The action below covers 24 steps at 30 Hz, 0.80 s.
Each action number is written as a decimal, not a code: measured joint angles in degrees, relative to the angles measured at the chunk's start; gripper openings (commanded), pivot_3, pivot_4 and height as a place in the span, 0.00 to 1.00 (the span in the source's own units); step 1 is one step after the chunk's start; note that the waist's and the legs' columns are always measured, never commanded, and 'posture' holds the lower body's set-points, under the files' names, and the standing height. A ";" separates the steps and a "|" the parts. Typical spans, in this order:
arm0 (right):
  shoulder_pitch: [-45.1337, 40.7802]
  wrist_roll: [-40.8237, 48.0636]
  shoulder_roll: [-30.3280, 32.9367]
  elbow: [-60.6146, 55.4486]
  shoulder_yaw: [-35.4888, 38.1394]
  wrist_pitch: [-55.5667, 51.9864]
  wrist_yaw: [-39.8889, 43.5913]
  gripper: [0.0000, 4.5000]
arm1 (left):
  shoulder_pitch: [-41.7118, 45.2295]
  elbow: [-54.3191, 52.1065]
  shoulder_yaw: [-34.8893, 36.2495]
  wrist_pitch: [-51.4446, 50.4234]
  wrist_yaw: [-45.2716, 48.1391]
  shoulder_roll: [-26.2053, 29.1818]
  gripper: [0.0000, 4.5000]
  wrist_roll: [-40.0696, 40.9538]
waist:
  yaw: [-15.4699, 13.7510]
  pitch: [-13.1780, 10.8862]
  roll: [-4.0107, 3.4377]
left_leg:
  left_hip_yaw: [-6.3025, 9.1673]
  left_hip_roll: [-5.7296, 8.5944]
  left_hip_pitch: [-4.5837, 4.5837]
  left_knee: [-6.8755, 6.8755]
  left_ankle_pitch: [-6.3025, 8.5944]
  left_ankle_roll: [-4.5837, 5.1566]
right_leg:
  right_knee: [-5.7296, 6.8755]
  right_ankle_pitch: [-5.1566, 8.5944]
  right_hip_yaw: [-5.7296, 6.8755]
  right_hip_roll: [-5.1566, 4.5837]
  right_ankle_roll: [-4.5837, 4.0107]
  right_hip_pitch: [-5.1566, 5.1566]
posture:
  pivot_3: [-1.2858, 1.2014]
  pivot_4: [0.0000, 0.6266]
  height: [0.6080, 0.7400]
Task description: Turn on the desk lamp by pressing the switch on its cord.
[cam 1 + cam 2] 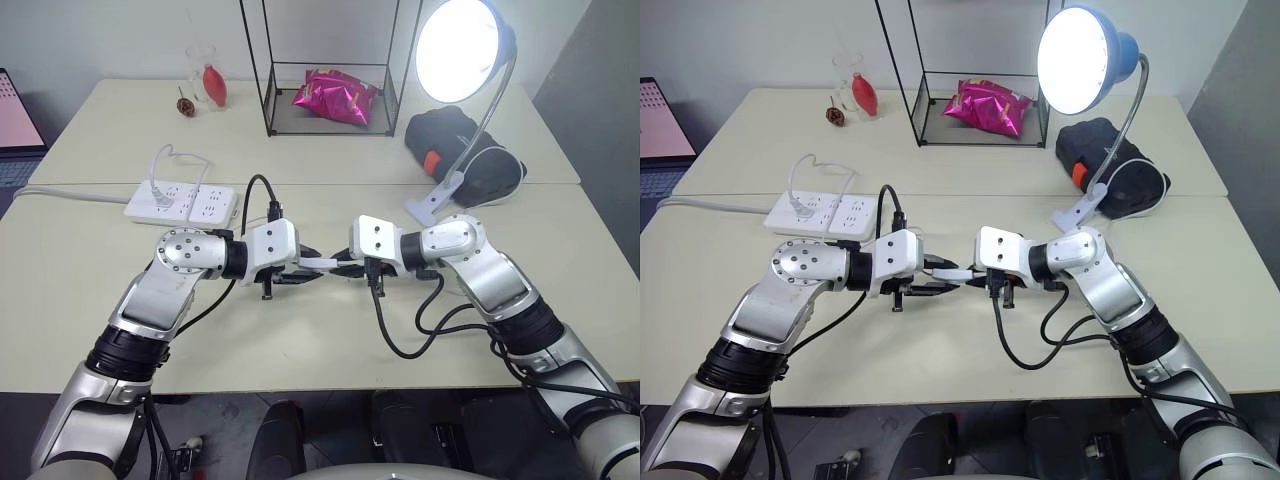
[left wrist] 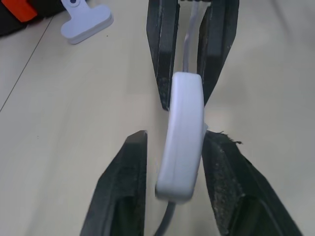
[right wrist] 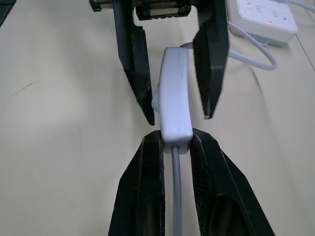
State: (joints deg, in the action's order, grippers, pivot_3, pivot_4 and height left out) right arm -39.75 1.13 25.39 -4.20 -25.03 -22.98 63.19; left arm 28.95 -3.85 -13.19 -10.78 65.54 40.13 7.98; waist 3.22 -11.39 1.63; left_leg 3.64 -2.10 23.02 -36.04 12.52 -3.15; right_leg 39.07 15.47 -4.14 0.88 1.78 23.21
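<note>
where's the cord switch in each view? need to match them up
Left eye: switch at centre, between the left gripper and right gripper.
Right eye: same spot, between the grippers.
Left wrist: upright at centre.
Right wrist: centre, pinched at its end.
Shared landmark: the table.

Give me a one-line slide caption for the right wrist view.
Right gripper clamps one end of the white switch while the left gripper straddles it with fingers apart, power strip behind.
</note>
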 measured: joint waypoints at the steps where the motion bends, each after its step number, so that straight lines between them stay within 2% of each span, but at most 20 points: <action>1: 0.00 0.09 -0.01 0.00 -0.07 0.00 0.14 0.08 | 0.00 0.02 0.03 0.70 -0.03 0.01 0.64 -0.13 | 0.00 0.00 0.00 | 0.00 0.00 0.00 0.00 0.00 0.00 | 0.00 0.00 -0.01 0.00 0.00 0.00 | 0.52 0.24 1.00; 5: 0.00 0.11 -0.05 0.07 -0.76 0.16 0.50 0.08 | -0.10 0.03 0.12 3.24 0.09 0.50 0.81 -0.29 | 0.02 0.00 0.00 | 0.00 0.00 0.00 0.00 0.00 0.00 | 0.00 0.00 0.00 0.00 0.00 0.00 | 0.52 0.24 1.00; 9: -0.22 -0.32 -0.12 3.83 -0.86 2.53 0.28 0.08 | -1.59 -0.17 2.58 4.98 0.14 3.01 0.81 -0.16 | 0.10 0.00 0.00 | -0.01 -0.01 -0.02 0.01 0.00 0.00 | 0.00 0.00 0.00 0.00 0.00 0.00 | 0.52 0.24 1.00; 15: -3.70 -2.26 -2.12 16.11 -0.84 8.91 -1.47 0.08 | -9.05 -4.16 7.81 2.25 0.37 7.75 0.81 2.46 | 0.20 0.00 -0.01 | -0.06 -0.07 -0.02 0.02 0.00 0.00 | -0.02 -0.01 -0.01 0.01 -0.02 0.01 | 0.52 0.24 1.00; 23: -6.61 -4.59 -4.56 29.17 -0.99 15.96 -2.07 0.08 | -16.45 -10.24 12.58 -1.59 -0.54 9.70 0.81 5.79 | -0.02 -0.01 -0.01 | -0.09 -0.10 -0.02 0.01 0.00 0.00 | -0.01 0.00 0.01 0.01 -0.03 0.01 | 0.52 0.24 1.00; 24: -6.74 -4.64 -4.66 29.75 -0.98 16.24 -2.07 0.21 | -16.57 -10.41 12.77 -1.72 -0.79 9.70 0.81 5.89 | -0.01 0.00 -0.01 | -0.09 -0.10 -0.03 0.01 0.00 0.00 | -0.01 0.00 0.01 0.01 -0.03 0.00 | 0.52 0.24 1.00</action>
State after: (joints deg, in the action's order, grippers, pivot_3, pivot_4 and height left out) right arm -46.49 -3.50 20.73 25.55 -26.01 -6.74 61.12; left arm 12.39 -14.26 -0.42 -12.50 64.75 49.83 13.88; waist 3.20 -11.40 1.62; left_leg 3.55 -2.20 22.99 -36.03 12.52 -3.15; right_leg 39.06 15.47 -4.13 0.90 1.75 23.22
